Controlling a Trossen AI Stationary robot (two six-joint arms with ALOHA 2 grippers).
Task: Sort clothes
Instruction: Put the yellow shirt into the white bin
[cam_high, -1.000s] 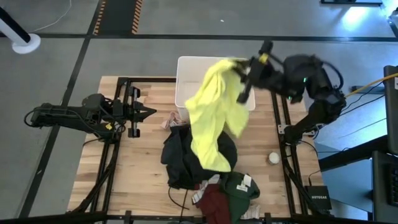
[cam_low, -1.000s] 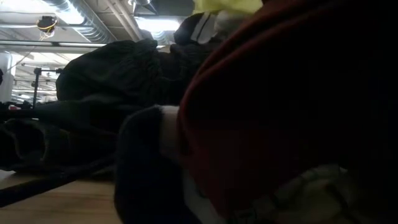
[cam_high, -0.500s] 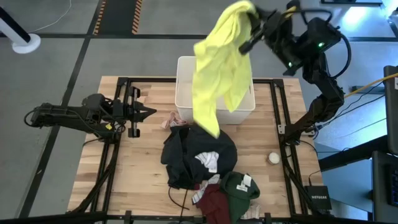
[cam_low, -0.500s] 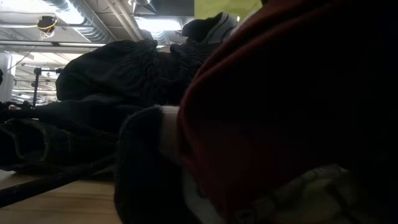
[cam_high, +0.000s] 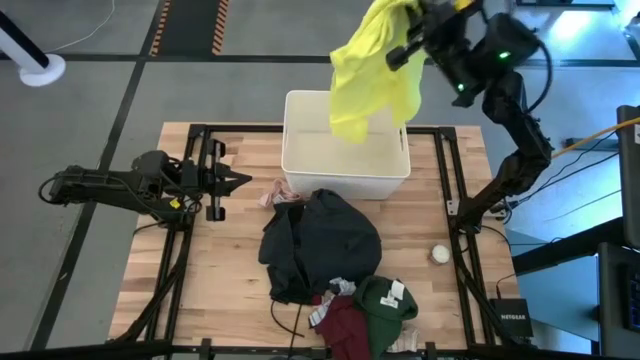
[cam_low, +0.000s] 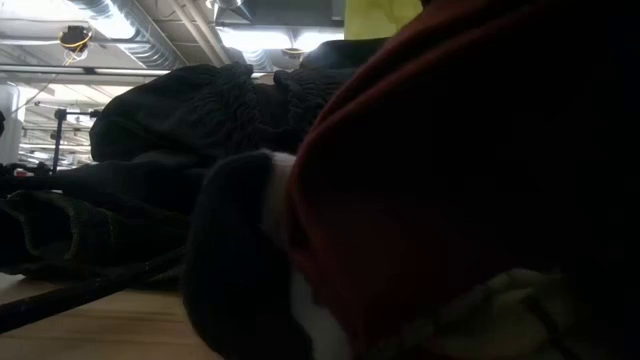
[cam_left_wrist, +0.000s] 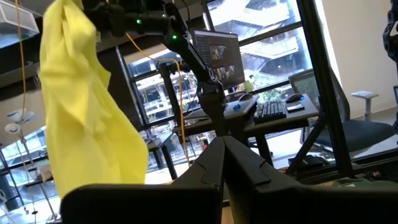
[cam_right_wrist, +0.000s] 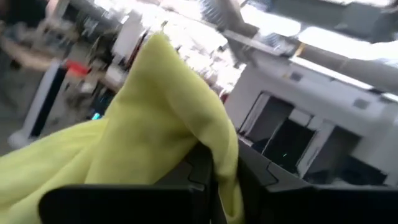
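My right gripper (cam_high: 408, 22) is raised high above the far side of the white bin (cam_high: 345, 178) and is shut on the neon yellow garment (cam_high: 370, 70), which hangs over the bin; the garment also shows in the left wrist view (cam_left_wrist: 87, 118). A black garment (cam_high: 320, 245) lies heaped on the table in front of the bin. A dark green garment with a white label (cam_high: 390, 300) and a maroon one (cam_high: 345, 330) lie at the near edge. My left gripper (cam_high: 240, 181) is shut and empty at the table's left, level with the bin's near wall. My right gripper pinches a bunched fold at the yellow garment's top (cam_right_wrist: 214, 155) between its two fingers. The garment is lifted clear of the table and hangs slack below the fingers, its lower end (cam_high: 350, 128) over the bin's opening.
A small white ball (cam_high: 440, 254) lies on the table at the right. A small pinkish cloth scrap (cam_high: 285, 195) lies by the bin's near left corner. The black frame rails (cam_high: 450, 180) run along the table's sides. In the low view the maroon cloth (cam_low: 450, 180) blocks most of the picture.
My right gripper has risen and gone toward the table's far edge with the yellow garment. The garment's lower end has come off the black heap and now hangs clear over the bin. The black garment's top has settled.
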